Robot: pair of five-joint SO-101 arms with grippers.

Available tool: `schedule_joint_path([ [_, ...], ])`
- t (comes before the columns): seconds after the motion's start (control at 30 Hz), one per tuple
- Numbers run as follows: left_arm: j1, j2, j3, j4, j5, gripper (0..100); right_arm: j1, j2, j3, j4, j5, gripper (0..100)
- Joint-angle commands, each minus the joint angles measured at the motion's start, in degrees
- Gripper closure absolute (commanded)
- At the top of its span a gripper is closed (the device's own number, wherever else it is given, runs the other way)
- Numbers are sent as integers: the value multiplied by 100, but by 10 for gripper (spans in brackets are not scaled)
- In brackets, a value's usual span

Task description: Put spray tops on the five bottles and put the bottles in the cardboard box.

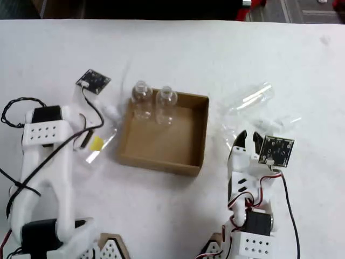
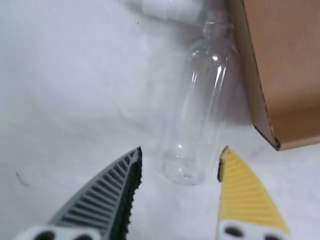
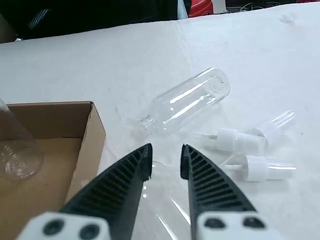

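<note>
A shallow cardboard box (image 1: 161, 161) sits open in the middle of a white surface (image 1: 178, 48). In its far left corner a first upright bottle (image 1: 141, 99) and a second upright bottle (image 1: 166, 105), both clear plastic, stand side by side, close together. Just outside the box's left wall a third clear bottle, the lying bottle (image 2: 200, 115), rests on its side along the wall, with its neck pointing away from the arm. A white spray top (image 2: 165, 10) lies at that neck end; whether it is attached cannot be told. The left gripper (image 2: 180, 160) is down at the surface and wide open. Its grey finger is on one side of the lying bottle's base and its yellow finger on the other, and neither clearly touches the plastic. To the right of the box, the right gripper (image 3: 166, 160) hangs above the surface with its two black fingers only a narrow gap apart and nothing held between them. Something clear glints on the surface beneath those fingers, too faint to identify. Beyond the right gripper a fourth clear bottle, the far bottle (image 3: 187, 105), lies on its side with its open neck towards the box. Near it, further to the right, one loose spray top (image 3: 240, 140) and another loose spray top (image 3: 260, 167) lie close together on the surface.
</note>
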Motion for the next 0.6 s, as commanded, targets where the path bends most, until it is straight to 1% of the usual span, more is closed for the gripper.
schedule_joint_path([
  [0.0, 40, 154, -264, -264, -53, 762, -66, -4, 53, 22, 62, 914],
  [0.17, 233, 1253, -466, -756, -62, 760, -66, -4, 53, 22, 62, 914],
  [0.33, 215, 2360, -1125, -765, -62, 760, -66, -4, 53, 22, 62, 914],
  [0.47, 215, 2932, -1442, -765, -70, 764, -66, -4, 53, 22, 62, 914],
  [0.57, 154, 3143, -1618, -765, -70, 811, -66, -4, 53, 22, 62, 914],
])
